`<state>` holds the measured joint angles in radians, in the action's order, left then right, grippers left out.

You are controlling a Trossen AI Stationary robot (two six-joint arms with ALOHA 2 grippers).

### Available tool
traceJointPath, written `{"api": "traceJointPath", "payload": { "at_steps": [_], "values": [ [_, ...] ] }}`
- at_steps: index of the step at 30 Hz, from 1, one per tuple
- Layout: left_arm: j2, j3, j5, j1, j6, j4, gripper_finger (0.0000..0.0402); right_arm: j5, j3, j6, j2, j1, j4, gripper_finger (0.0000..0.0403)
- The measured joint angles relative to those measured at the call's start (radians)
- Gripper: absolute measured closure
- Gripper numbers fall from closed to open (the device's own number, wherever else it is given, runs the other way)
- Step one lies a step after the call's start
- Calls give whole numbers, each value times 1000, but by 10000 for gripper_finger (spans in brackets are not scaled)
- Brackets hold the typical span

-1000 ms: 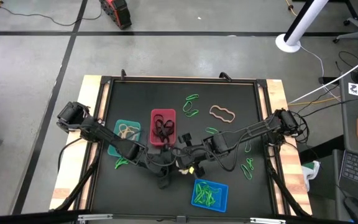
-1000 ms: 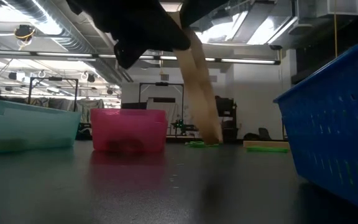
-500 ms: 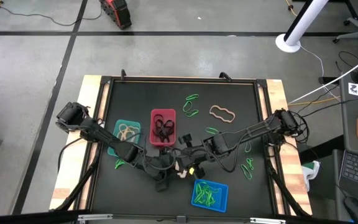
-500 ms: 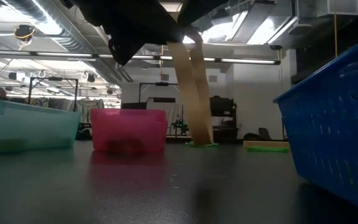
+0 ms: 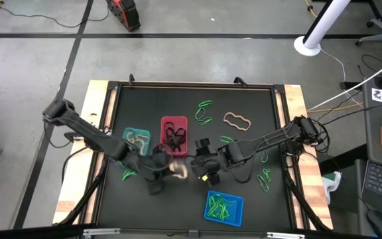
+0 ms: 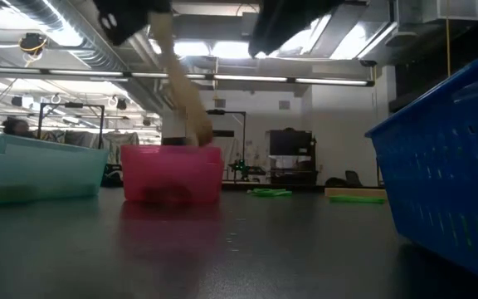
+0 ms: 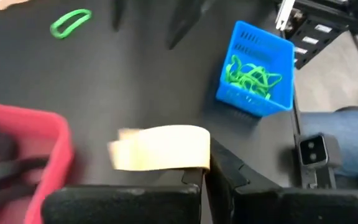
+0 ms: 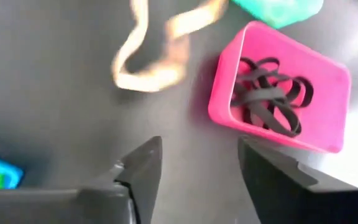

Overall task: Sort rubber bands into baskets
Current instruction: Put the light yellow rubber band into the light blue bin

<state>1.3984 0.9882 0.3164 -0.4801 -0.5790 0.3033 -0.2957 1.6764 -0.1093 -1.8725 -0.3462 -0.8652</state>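
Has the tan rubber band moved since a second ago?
Yes. In the high view the tan rubber band, pinched in the left gripper, has shifted left, away from the blue basket, toward the teal basket. The right gripper has let it go.

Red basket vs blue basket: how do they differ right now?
Contents: the red basket holds black rubber bands; the blue basket holds green rubber bands.
Place: in the high view the red basket sits mid-table beside the teal basket; the blue basket stands alone near the table's front edge.
Pose: the red basket stands upright along the table; the blue one is turned slightly askew.
Shared: both are small, shallow, rectangular plastic trays.
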Motion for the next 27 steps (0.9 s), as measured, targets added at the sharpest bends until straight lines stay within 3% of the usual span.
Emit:
{"api": "traceJointPath", "payload": {
  "at_steps": [8,16,23,27],
  "values": [
    [-236,0,85,0,-70,254,401,74,0,35,0,0,-35,182],
    [-432,0,89,-6,-194,552,402,113,0,82,0,0,-24,182],
    [-477,0,88,-6,-388,813,396,113,0,82,0,0,-22,182],
    [-465,0,73,-6,-431,873,399,113,0,82,0,0,-20,182]
  ]
}}
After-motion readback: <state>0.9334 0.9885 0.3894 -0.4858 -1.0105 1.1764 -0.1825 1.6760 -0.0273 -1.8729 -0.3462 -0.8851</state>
